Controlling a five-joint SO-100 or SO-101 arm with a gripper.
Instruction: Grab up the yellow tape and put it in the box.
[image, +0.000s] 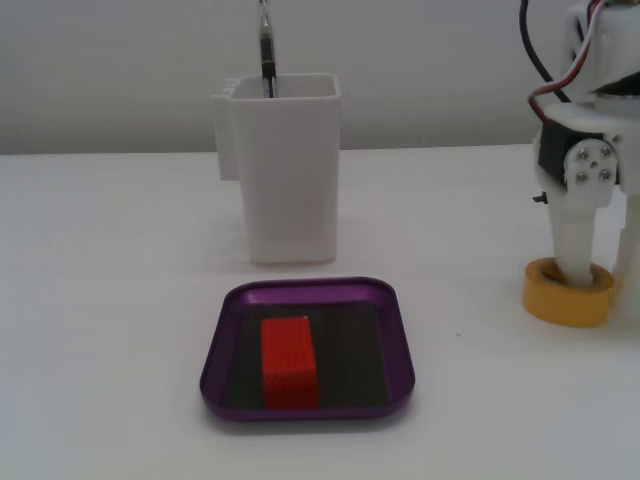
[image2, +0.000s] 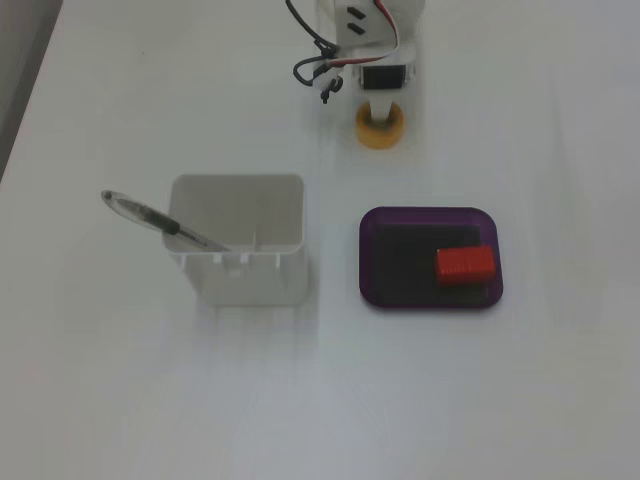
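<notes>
We see the gripper (image: 600, 275) straddling the yellow tape's (image: 567, 297) rim, one finger (image: 574, 240) inside; the box (image: 231, 345) sits apart across bare table (image: 110, 300).

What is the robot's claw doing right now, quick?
Gripper: down at the yellow tape, with one finger poking into its hole; whether it is gripping yet cannot be told.

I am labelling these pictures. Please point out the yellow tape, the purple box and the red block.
yellow tape (image: 560, 305), a fixed view, front outer wall.
purple box (image: 225, 335), a fixed view, left rim.
red block (image2: 465, 264), a fixed view, top face.
</notes>
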